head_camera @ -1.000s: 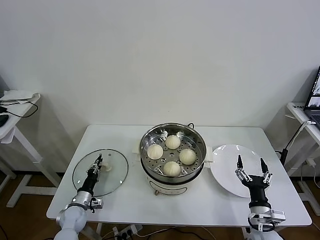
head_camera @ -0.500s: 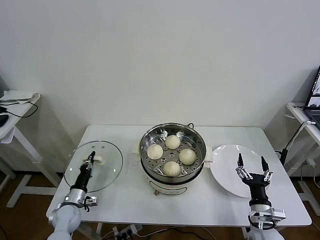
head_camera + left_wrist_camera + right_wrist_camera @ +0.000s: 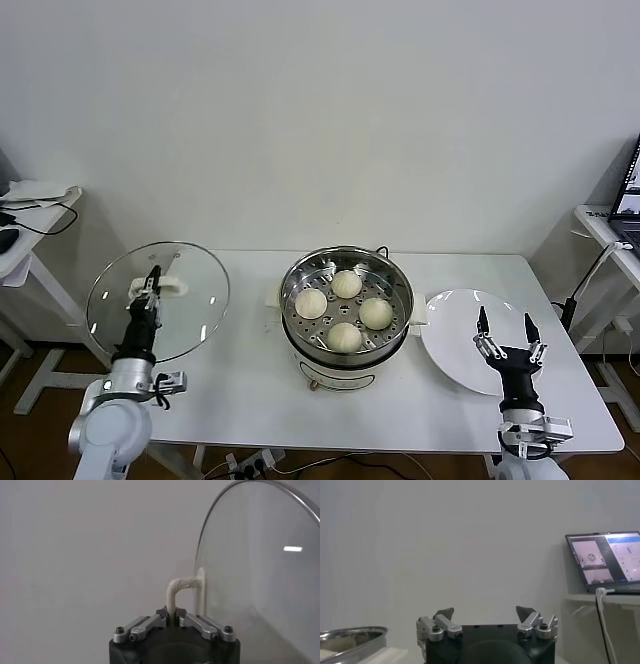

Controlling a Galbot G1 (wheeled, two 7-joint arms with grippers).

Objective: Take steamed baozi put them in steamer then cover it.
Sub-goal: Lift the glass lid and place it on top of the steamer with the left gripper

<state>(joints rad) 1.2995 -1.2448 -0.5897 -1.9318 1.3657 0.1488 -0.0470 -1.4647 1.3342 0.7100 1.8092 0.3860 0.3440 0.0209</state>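
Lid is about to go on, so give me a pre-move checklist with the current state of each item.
1. Four cream-white steamed baozi inside the shiny stainless-steel steamer: ok.
2. Left gripper shut on the white handle of the round clear glass lid: ok.
3. Lid lifted off the white table: ok.
4. Lid level for placing: ok, it is roughly level.
5. Right gripper open, parked over the flat white round plate, clear of the steamer: ok.

Head camera looks down over the white table (image 3: 250, 400); wrist cameras sit close behind their grippers, facing the wall.
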